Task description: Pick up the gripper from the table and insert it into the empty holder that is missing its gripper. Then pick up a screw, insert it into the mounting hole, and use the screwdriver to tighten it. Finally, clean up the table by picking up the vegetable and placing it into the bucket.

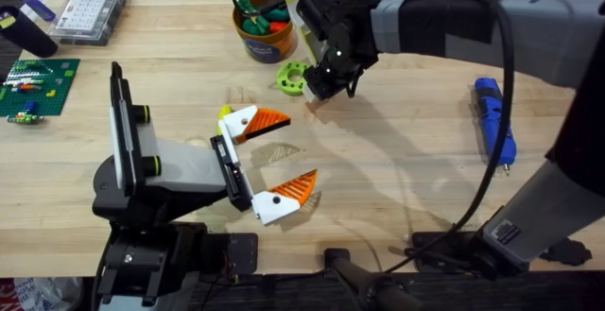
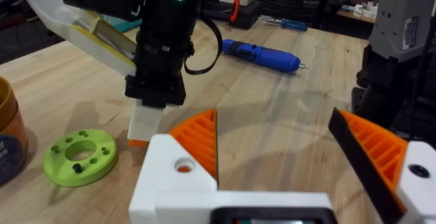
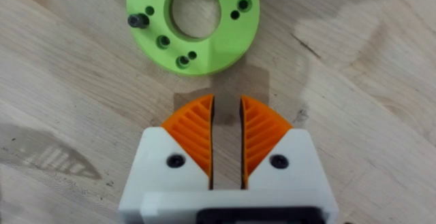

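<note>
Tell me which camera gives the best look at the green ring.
The right wrist view: the green ring lies close below, showing its central hole, small holes and a dark screw. The overhead view shows it small beside the orange bucket; the left wrist view shows it obliquely.

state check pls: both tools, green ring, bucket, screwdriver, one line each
left tool: open wide, holding nothing, well above the table
right tool: nearly shut, narrow gap, empty, just beside the green ring
green ring: flat on the table, outside the bucket, a small dark screw standing in one hole
bucket: upright, toys inside
screwdriver: lying on the table, untouched
</note>
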Tool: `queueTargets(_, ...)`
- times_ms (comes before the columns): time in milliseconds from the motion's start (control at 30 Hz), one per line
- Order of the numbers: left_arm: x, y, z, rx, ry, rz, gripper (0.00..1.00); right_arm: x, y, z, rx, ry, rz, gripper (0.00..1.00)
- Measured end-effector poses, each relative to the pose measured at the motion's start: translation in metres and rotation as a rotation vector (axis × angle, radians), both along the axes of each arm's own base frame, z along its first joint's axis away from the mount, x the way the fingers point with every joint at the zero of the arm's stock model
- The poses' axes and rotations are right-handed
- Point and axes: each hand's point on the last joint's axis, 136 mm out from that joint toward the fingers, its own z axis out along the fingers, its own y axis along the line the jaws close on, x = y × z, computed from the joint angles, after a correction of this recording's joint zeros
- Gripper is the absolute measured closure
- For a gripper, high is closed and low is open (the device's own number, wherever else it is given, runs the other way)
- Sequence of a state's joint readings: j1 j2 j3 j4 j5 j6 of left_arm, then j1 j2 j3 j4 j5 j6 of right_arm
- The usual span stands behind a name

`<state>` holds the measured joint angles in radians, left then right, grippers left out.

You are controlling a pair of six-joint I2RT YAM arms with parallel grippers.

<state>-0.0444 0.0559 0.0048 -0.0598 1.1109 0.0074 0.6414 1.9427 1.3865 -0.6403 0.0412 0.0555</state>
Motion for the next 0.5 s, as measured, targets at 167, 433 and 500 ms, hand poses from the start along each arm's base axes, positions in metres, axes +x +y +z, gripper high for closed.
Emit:
queueTargets(167,0.0003,0.0003,-0.0026,0.001,0.017,0.004,0.012,-0.0012,-0.0004,-0.0003,-0.001,0.006,0.001,0.799)
queueTargets(433,0.0002,0.0003,-0.0037,0.002,0.024,0.004,0.012,-0.0013,-0.0001,-0.0003,0.0,0.006,0.007,0.88)
queueTargets(500,0.0002,0.0003,-0.0036,0.002,0.024,0.004,0.012,-0.0011,0.0002,-0.0002,0.001,0.005,0.004,0.992)
